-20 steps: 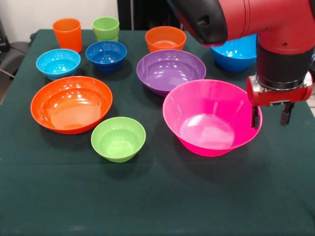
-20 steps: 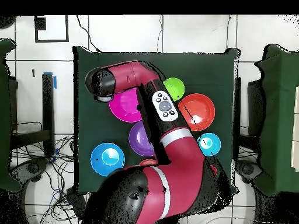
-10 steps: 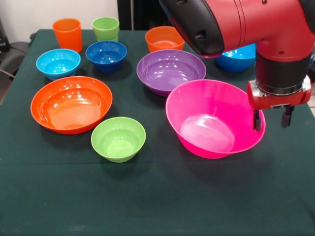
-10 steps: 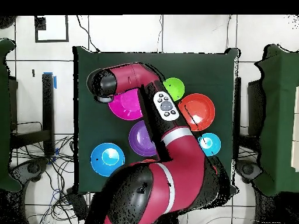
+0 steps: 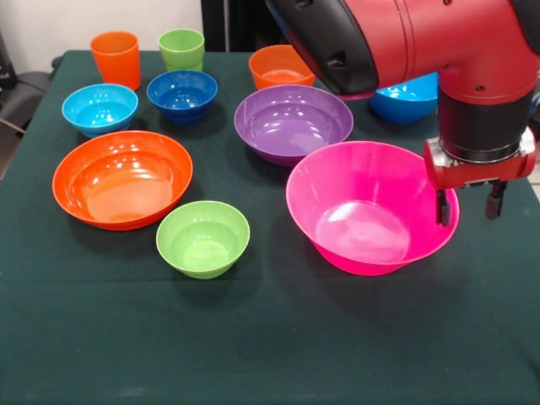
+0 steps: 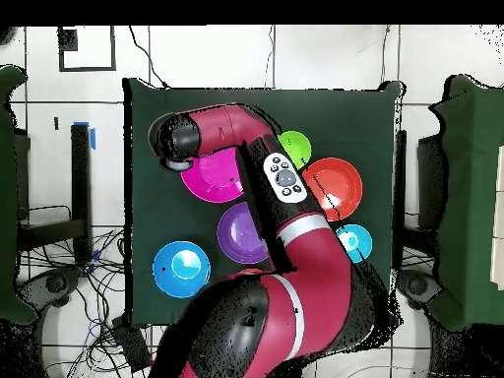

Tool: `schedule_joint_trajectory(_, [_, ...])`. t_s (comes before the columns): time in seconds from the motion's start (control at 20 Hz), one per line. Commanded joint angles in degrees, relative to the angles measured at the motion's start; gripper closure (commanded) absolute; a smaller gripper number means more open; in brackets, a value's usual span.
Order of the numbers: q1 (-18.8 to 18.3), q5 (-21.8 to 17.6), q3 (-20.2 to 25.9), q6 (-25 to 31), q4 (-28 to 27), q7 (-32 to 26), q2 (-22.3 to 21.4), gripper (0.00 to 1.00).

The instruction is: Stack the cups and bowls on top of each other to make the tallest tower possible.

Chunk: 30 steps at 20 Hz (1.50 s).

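I see hand open at pink bowl rim, right of frame; bowl near purple bowl.

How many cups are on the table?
2. The orange cup stands at the far left corner, and the green cup is just right of it. The big arm could hide more.

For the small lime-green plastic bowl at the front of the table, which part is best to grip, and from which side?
Grip the rim of the small lime-green plastic bowl from above, one finger inside and one outside. It sits upright with its mouth open, its thin wall flares outward, and bare green cloth surrounds it. Probably take the edge facing away from the wide orange bowl.
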Motion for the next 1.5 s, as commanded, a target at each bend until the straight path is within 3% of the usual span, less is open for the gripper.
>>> schedule_joint_trajectory(0.05, [-2.3, -2.8, 1.8, 6.9, 0.4, -21.7, -2.4, 0.00])
schedule_joint_trajectory(0.6, [-2.3, -2.9, 1.5, 9.5, -2.1, -25.0, -2.9, 0.00])
schedule_joint_trajectory(0.75, [-1.8, -4.1, 1.2, 6.8, -2.1, -24.8, -2.9, 0.00])
schedule_joint_trajectory(0.95, [-1.1, -5.1, 1.2, 2.5, -3.4, -24.0, 0.6, 0.00])
schedule_joint_trajectory(1.5, [-0.6, -5.4, 1.6, 3.0, -5.5, -25.2, 2.5, 0.00])
